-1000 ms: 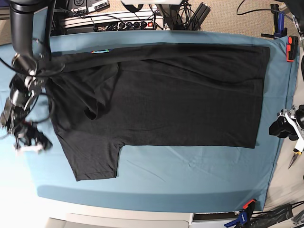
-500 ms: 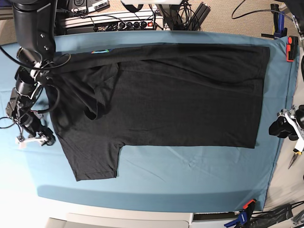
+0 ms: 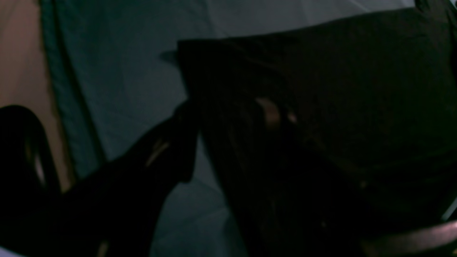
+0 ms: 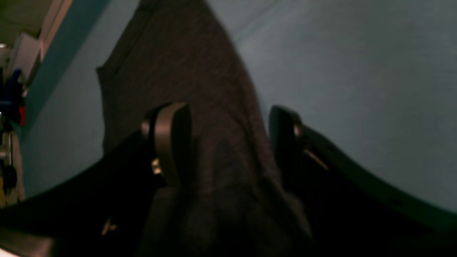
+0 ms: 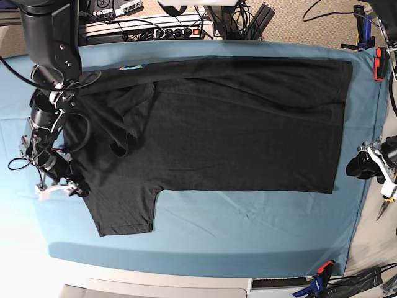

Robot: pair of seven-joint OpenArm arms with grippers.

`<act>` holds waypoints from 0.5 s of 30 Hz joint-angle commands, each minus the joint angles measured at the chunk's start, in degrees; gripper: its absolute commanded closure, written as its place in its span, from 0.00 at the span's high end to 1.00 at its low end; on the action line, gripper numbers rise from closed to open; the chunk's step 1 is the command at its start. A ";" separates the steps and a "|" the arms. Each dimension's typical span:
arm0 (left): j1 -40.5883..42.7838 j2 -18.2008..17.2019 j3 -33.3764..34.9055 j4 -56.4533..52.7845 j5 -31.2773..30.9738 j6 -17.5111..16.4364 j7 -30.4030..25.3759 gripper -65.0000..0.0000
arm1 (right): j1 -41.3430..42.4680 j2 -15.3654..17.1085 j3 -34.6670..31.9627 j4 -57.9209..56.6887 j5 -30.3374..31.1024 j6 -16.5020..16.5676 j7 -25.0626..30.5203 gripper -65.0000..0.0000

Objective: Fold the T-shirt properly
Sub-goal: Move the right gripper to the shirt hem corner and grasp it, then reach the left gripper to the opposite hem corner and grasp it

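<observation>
Landmark for all entries: the T-shirt point(image 5: 217, 136), black, spread nearly flat across the teal table cloth point(image 5: 248, 233).

Item 1, nearest edge: blue and orange clamps point(image 5: 319, 277) pin the cloth's front corner, well clear of the shirt's hem side.

Item 2, T-shirt, near part: one short sleeve point(image 5: 124, 211) juts toward the front edge of the cloth, lying flat. The body reaches across to the hem, whose straight edge lies near the cloth's far-side border on the left arm's side.

Item 3, right gripper point(image 5: 62, 186): at the shirt's sleeve-side edge, just beside the shoulder seam. The arm drops from its tall black column point(image 5: 49, 31) behind the shirt, elbow bent, wrist angled down and cabled. Wrist view: the two fingers point(image 4: 171, 142) stand wide apart, straddling a raised ridge of shirt fabric point(image 4: 214, 160); not pinched shut on it.

Item 4, left gripper point(image 5: 366, 166): off the cloth, just beyond the hem edge, held raised and angled down. Wrist view is very dark; the shirt's corner point(image 3: 321, 107) lies ahead of it, and whether the jaws are parted or closed cannot be told.

Item 5, shirt's far part: the upper edge is folded over in a long band; a scrap of coloured print point(image 5: 130, 67) peeks out near the collar end.

Item 6, beyond the shirt: a power strip and cables point(image 5: 161, 28); an orange clamp point(image 5: 378, 62) past the hem corner.
</observation>
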 commanded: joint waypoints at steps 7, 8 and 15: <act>-1.07 -1.46 -0.66 0.70 -1.25 1.88 0.11 0.41 | 0.81 0.52 -0.11 0.20 -1.05 -0.26 -1.60 0.45; -1.07 -1.44 -0.66 0.68 -1.25 2.99 0.17 0.41 | 0.81 0.50 -0.11 0.20 -1.05 -0.26 -1.42 0.39; -1.29 -1.14 -0.66 -0.15 -1.09 7.10 0.46 0.41 | 0.81 0.48 -0.11 0.20 -1.07 -0.24 -0.15 0.00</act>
